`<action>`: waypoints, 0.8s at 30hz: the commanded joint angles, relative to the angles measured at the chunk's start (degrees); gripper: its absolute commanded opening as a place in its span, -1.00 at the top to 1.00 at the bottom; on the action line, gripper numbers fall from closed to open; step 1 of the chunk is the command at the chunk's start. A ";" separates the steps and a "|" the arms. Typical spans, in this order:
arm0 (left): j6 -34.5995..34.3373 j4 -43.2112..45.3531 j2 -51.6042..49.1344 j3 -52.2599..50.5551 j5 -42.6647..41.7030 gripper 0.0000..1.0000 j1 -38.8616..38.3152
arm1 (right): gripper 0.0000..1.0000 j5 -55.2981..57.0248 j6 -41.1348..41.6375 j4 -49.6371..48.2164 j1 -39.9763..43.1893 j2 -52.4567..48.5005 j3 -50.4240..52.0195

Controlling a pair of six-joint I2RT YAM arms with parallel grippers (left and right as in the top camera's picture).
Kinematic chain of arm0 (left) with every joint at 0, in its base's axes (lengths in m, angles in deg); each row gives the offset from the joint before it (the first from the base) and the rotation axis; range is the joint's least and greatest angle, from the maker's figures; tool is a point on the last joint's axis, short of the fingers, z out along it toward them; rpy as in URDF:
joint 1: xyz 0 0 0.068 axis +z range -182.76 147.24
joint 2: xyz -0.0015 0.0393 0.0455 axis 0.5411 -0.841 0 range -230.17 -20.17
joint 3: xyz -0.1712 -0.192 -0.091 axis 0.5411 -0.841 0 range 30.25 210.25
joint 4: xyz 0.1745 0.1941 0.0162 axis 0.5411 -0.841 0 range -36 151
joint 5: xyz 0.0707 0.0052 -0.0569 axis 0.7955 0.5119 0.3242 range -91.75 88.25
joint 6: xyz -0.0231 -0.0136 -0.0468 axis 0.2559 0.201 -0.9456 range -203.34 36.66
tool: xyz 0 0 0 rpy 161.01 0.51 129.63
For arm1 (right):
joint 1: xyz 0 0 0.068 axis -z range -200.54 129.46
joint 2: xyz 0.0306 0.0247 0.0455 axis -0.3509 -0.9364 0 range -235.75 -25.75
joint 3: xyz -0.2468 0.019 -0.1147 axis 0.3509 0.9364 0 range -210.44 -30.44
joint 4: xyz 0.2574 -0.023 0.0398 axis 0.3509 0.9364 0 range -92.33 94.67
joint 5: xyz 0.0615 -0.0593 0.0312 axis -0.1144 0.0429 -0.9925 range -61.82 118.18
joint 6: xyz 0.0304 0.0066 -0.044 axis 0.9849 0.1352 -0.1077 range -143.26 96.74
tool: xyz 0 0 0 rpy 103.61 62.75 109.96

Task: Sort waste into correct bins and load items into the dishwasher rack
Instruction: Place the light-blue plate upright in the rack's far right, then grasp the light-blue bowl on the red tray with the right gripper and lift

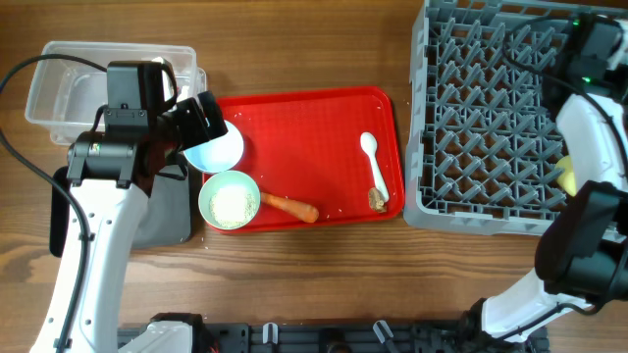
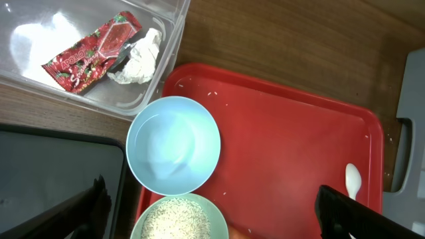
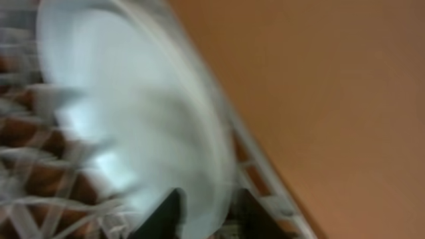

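Right fingers [image 3: 169,212] are opening at the rim of the pale blue round plate [image 3: 133,113] over the grey pegged plastic rack [image 1: 461,127]; the plate may slip. Left fingers [image 2: 345,212] spread wide, empty.

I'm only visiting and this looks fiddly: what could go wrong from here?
1. The green bowl holds rice close by the open left gripper, which hangs above the blue bowl; a nudge could scatter grains over the red tray.
2. The right gripper is letting go of the plate at the rack edge; it could slip.
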 commanded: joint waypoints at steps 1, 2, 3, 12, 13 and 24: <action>0.26 -0.04 -0.33 0.22 0.11 -1.00 0.26 | -0.23 -4.26 0.04 0.04 -2.54 -0.15 -0.48; 0.26 -0.04 -0.33 0.22 0.11 -0.99 0.26 | -0.36 -4.33 0.04 0.09 -2.97 0.24 -0.48; 0.26 -0.04 -0.33 0.22 0.11 -1.00 0.26 | -0.47 -4.66 0.00 0.31 -3.74 0.90 -0.48; 0.26 -0.04 -0.33 0.22 0.11 -1.00 0.26 | -0.50 -32.57 -0.09 7.61 -13.14 10.23 -0.50; 0.26 -0.04 -0.33 0.22 0.11 -0.99 0.26 | -0.47 -36.13 -0.02 8.35 -14.16 10.86 -0.50; 0.31 -0.13 -0.42 0.22 0.20 -1.00 0.26 | -0.47 -62.75 14.64 14.40 -35.47 9.38 -0.48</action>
